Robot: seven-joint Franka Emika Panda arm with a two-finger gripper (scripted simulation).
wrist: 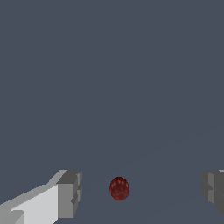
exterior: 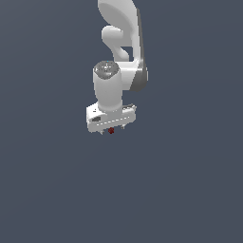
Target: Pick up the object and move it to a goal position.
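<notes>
The pincer (wrist: 139, 192) is wide apart, with the little red object (wrist: 119, 188) low in the frame between its fingers. It looks round, so a crooked squeeze might pop it out.

I see 1 task item: the object (wrist: 119, 188), a small dark red piece with a mottled, speckled surface. In my wrist view it reads as rounded, slightly taller than wide, more like an egg or ball than a sharp-edged block. It sits between the 2 grey fingertips of the hand (wrist: 140, 190), with open space on both sides, touching neither. In my exterior view the object (exterior: 111, 130) is only a tiny red speck directly under the white hand (exterior: 111, 129), too small to judge its shape. I cannot tell whether it rests on the table.
</notes>
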